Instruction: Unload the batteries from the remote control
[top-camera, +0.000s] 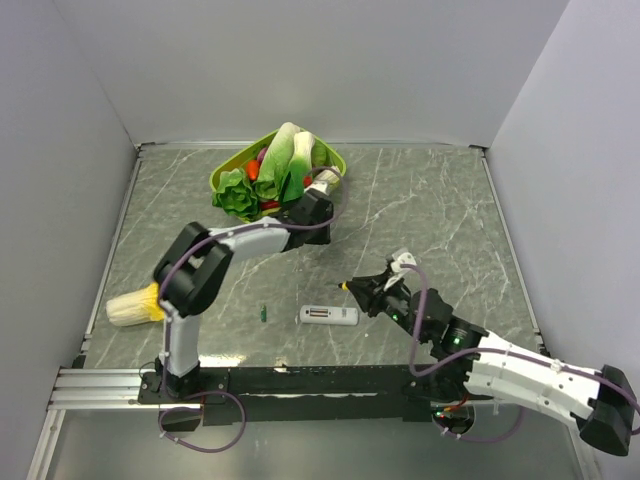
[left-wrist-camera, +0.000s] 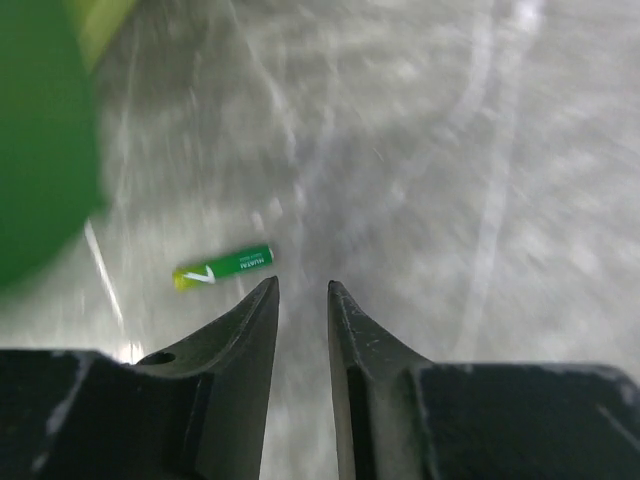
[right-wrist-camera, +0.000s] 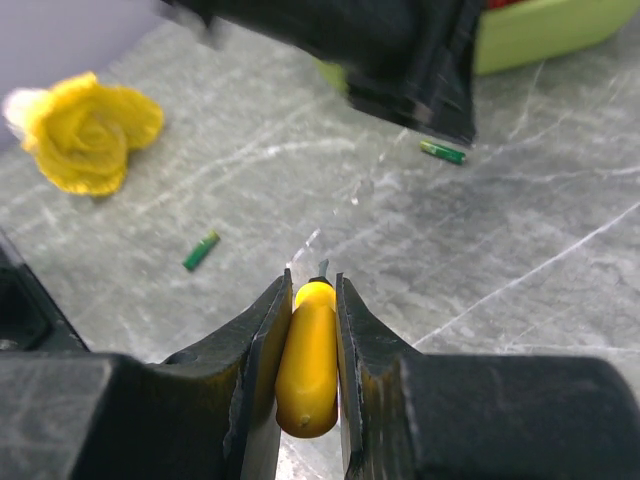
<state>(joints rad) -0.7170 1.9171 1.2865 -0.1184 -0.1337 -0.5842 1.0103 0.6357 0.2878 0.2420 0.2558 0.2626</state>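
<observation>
The white remote control (top-camera: 328, 316) lies flat near the table's front, its recess facing up. One green battery (top-camera: 263, 312) rests on the table to its left and shows in the right wrist view too (right-wrist-camera: 201, 250). A second battery (left-wrist-camera: 222, 267) lies just beyond my left gripper (left-wrist-camera: 303, 287), whose jaws stand slightly apart with nothing between them. That battery also shows under the left arm in the right wrist view (right-wrist-camera: 442, 152). My left gripper (top-camera: 305, 212) hangs beside the green basket. My right gripper (right-wrist-camera: 312, 290) is shut on the yellow-handled screwdriver (right-wrist-camera: 308, 355), right of the remote (top-camera: 362, 292).
A lime-green basket (top-camera: 335, 158) of toy vegetables stands at the back middle. A yellow and cream toy (top-camera: 135, 308) lies at the front left and shows in the right wrist view (right-wrist-camera: 85, 135). Grey walls close in the marbled table on three sides.
</observation>
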